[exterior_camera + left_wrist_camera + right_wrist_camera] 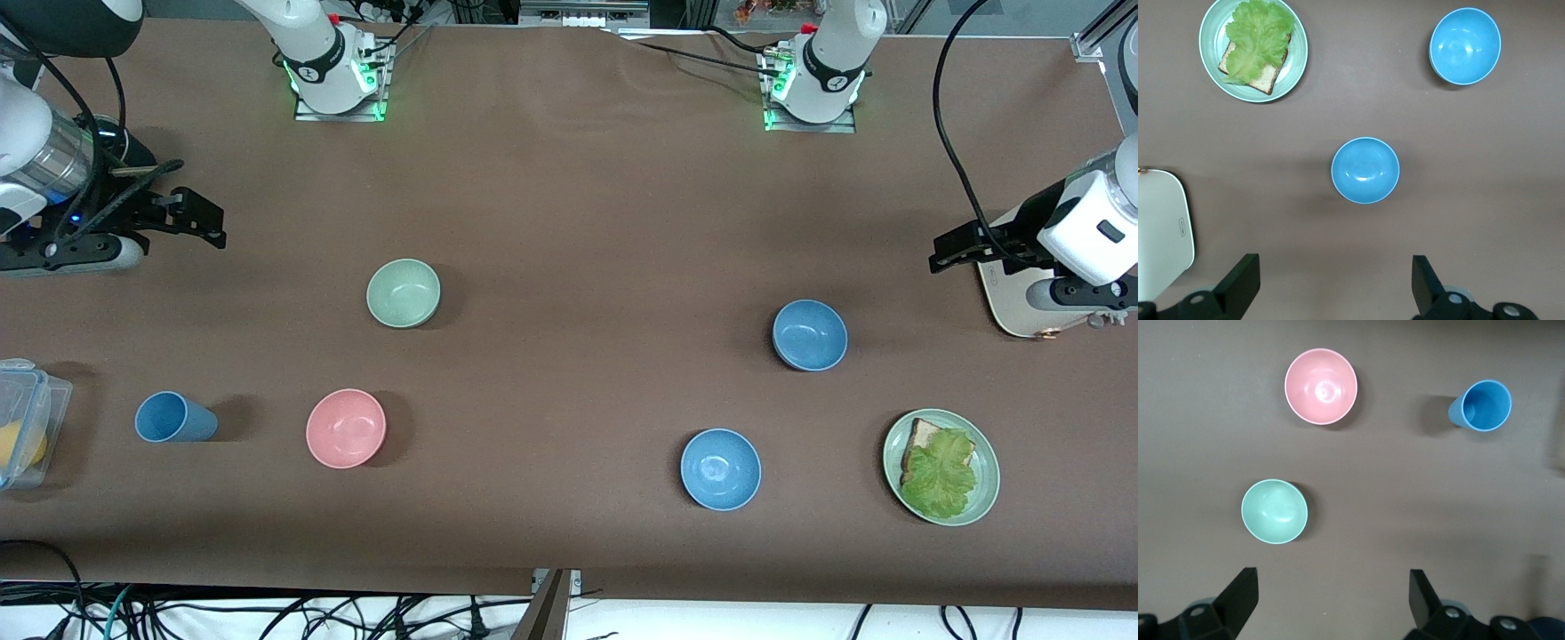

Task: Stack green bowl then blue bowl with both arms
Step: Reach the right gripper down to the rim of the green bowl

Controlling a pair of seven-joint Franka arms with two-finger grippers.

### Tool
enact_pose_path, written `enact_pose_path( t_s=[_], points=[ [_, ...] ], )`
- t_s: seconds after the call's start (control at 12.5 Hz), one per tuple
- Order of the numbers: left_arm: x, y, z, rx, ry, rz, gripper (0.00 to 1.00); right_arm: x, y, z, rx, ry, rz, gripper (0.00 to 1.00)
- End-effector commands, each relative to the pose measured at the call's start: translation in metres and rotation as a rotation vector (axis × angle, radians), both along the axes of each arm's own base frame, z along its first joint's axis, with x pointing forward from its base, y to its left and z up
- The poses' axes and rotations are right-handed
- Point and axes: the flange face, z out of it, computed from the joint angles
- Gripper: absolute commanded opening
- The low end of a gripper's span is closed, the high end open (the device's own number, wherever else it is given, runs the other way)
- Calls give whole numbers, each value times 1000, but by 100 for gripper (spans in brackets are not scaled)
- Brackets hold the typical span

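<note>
The pale green bowl (404,292) sits upright toward the right arm's end of the table; it also shows in the right wrist view (1274,511). The muted blue bowl (809,334) sits upright toward the left arm's end, in the middle of the left wrist view (1365,170). My right gripper (200,218) (1331,600) is open and empty, up in the air over bare table at its end, apart from the green bowl. My left gripper (944,252) (1335,283) is open and empty, up over bare table beside a white board, apart from the blue bowl.
A brighter sky-blue bowl (720,468) (1465,45) and a green plate with bread and lettuce (981,498) (1295,73) lie nearer the front camera. A pink bowl (346,428) (1321,386), a blue cup (174,417) (1481,405) and a clear plastic box (22,431) lie there too. A white board (1009,307) lies under the left arm.
</note>
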Motion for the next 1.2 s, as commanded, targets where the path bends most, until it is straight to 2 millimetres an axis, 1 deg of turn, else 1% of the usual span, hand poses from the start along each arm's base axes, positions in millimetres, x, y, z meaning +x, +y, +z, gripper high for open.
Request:
enact_pose_path(
  t_s=[0.0,0.16,0.32,0.56,0.64,0.72,0.8,0.88,0.96,1.04,1.12],
  points=[
    [0,1,3,17,-3,-19,100,-29,11,0,10,13,-34,100],
    [0,1,3,17,-3,-19,100,-48,27,-7,6,3,-65,100],
    [0,1,3,16,-3,-19,100,-73,36,-21,3,-25,-73,100],
    [0,1,3,15,-3,-20,100,-101,32,-40,-5,-28,-74,100],
    [0,1,2,16,-1,-19,100,-111,30,-50,-8,-29,-75,100],
    [0,1,2,15,-1,-22,100,-123,27,-62,-10,-34,-76,100],
    [0,2,1,15,0,-20,100,-129,26,-82,-17,-18,-74,100],
    [0,1,1,15,0,-22,100,-115,29,-104,-28,30,-53,100],
    [0,1,1,15,0,-22,100,-92,32,-116,-26,56,-48,100],
    [0,2,1,15,0,-20,100,-68,34,-138,-22,103,-55,100],
    [0,2,1,15,0,-22,100,-55,34,-158,-28,162,-62,100]
  ],
)
